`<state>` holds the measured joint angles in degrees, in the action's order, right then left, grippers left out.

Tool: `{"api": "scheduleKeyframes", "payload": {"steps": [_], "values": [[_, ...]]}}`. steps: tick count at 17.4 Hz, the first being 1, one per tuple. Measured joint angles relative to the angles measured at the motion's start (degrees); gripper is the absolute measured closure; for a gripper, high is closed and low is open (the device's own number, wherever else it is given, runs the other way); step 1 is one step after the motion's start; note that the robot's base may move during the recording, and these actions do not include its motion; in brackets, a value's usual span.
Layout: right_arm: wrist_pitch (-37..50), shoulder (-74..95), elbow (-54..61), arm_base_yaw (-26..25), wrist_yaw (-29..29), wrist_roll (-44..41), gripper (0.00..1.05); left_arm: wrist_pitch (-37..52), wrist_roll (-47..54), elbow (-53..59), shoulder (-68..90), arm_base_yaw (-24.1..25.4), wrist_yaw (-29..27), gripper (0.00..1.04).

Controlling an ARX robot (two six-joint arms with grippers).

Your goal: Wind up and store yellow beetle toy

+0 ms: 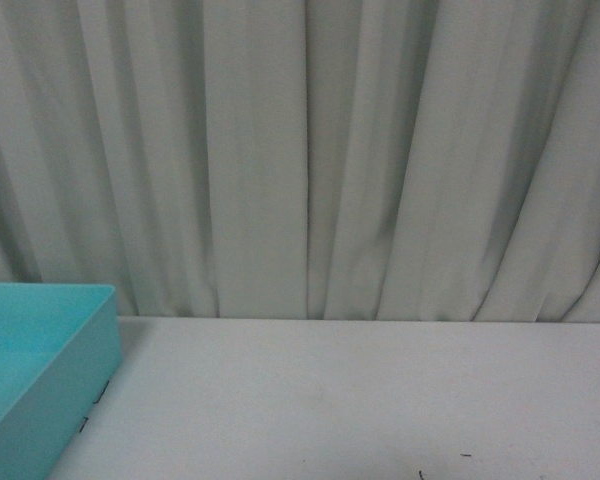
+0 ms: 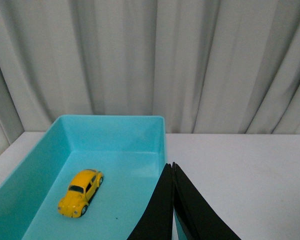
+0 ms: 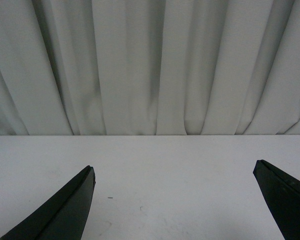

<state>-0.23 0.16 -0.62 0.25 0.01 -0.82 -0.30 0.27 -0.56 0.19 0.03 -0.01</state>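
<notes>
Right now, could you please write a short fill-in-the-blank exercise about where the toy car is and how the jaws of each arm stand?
1. The yellow beetle toy sits inside the ____ bin.
2. The jaws of the left gripper are ____.
3. The jaws of the right gripper are ____, with nothing between them.
4. Behind the white table hangs a pale ____.

Missing words: turquoise; shut; open; curtain

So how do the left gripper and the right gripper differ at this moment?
The left gripper is shut, fingertips touching, while the right gripper is wide open. The left gripper is by the teal bin holding the beetle; the right gripper is over bare table. Both hold nothing and have black fingers.
</notes>
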Motion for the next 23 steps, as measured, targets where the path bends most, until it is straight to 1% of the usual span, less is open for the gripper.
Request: {"api": "scheduleKeyframes", "payload": {"steps": [2, 3, 4, 6, 7, 23], "values": [[0.02, 0.00, 0.00, 0.00, 0.00, 0.00, 0.07, 0.04, 0.00, 0.00, -0.07, 0.00, -0.02, 1.03], [0.02, -0.02, 0.00, 0.00, 0.00, 0.00, 0.07, 0.07, -0.09, 0.00, -0.07, 0.00, -0.02, 0.99], [0.02, 0.00, 0.00, 0.00, 0.00, 0.00, 0.07, 0.07, -0.09, 0.00, -0.07, 0.00, -0.02, 0.79], [0.02, 0.00, 0.00, 0.00, 0.00, 0.00, 0.07, 0.07, -0.09, 0.00, -0.07, 0.00, -0.02, 0.11], [0.02, 0.00, 0.00, 0.00, 0.00, -0.02, 0.07, 0.07, -0.09, 0.00, -0.07, 0.00, -0.02, 0.07], [0.00, 0.00, 0.00, 0.00, 0.00, 0.00, 0.07, 0.09, -0.09, 0.00, -0.07, 0.00, -0.02, 0.07]]}}
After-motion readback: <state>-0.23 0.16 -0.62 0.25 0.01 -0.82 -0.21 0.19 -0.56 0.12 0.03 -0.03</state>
